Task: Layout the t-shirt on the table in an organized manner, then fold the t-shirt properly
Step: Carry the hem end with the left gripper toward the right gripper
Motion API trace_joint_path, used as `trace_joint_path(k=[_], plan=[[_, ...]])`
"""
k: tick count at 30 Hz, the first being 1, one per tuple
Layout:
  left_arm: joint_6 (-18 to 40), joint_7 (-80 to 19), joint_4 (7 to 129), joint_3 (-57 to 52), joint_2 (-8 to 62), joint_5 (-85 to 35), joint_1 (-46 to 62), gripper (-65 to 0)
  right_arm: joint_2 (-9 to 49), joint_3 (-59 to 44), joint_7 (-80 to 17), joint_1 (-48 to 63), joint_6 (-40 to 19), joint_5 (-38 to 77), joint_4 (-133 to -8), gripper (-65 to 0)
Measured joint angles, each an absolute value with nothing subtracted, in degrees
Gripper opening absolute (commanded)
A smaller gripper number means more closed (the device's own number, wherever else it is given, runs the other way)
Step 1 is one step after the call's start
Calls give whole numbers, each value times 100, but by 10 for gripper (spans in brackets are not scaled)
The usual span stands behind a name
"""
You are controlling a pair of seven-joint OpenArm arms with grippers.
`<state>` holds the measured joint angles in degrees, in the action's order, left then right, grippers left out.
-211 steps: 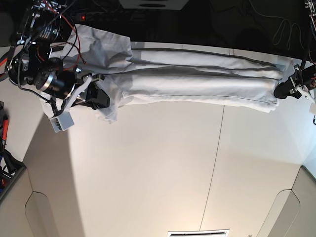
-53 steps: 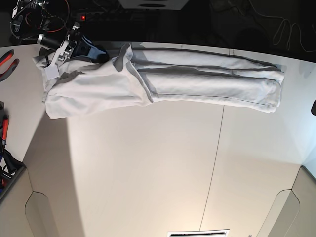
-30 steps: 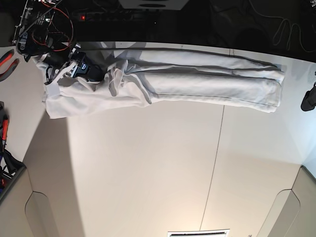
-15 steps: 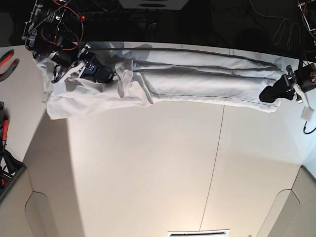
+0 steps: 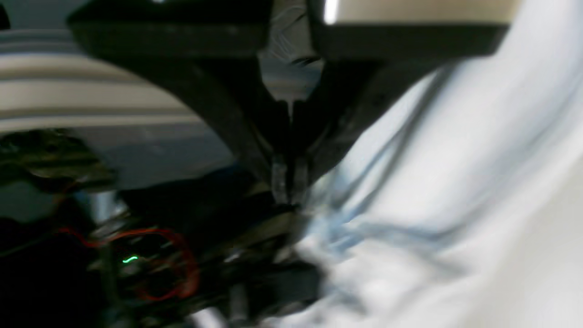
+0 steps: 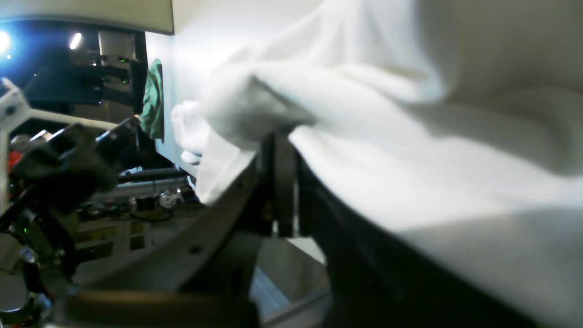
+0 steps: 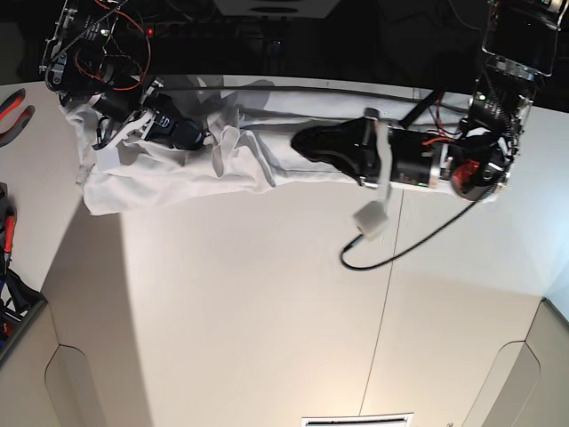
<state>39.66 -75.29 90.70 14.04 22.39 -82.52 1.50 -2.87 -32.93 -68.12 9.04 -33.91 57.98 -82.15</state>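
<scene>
Base view: your t-shirt [image 7: 169, 173] lies bunched in a long band along the far side of the table [image 7: 267, 311]. Your right pincer [image 7: 203, 140] sits on this view's left, low over the cloth, with a small fold of shirt just beyond its tips. Your left pincer [image 7: 302, 142] reaches in from the right, its dark arm stretched across the shirt's middle — the cloth that lay under that arm is hidden, so how far the shirt runs rightward cannot be told. A small white tag on a dark cable [image 7: 382, 249] hangs below that arm, over bare table.

Left wrist view: heavily blurred. Your left pincer [image 5: 284, 182] has its two dark fingers [image 5: 278, 175] pressed together at the tips. White shirt [image 5: 432, 182] fills the space right of the pincer and below it; whether cloth is pinched between the tips is too smeared to tell.

Right wrist view: your right pincer [image 6: 278, 182] is closed narrow — shirt [image 6: 410, 136] drapes over the fingers and spreads off to the right, a bunched fold gripped at the tips.
</scene>
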Motion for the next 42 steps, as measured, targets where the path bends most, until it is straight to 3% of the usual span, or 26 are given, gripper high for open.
trace_joint_path(k=[8,14,18,36,42], plan=[[3951,-7172,9067,2788,1205,-7242,-47,-650,-287,-3293,-6812,904,-3389,5795,-8215,-650],[3972,-5468,8862,3420,821,-4659,-51,-650,-287,-3293,-6810,904,-3391,5793,-8215,-650],[3948,-4982,8409,3409,794,-3776,-54,-650,-285,-3293,-6792,904,-3391,5776,-8215,-650],[3948,-4965,7942,2228,792,-4012,-285,-650,-287,-3293,-6792,904,-3389,5776,-8215,-650],[3614,-4987,7942,2226,788,-3697,-285,-650,-285,-3293,-6794,904,-3389,5776,-8215,-650]])
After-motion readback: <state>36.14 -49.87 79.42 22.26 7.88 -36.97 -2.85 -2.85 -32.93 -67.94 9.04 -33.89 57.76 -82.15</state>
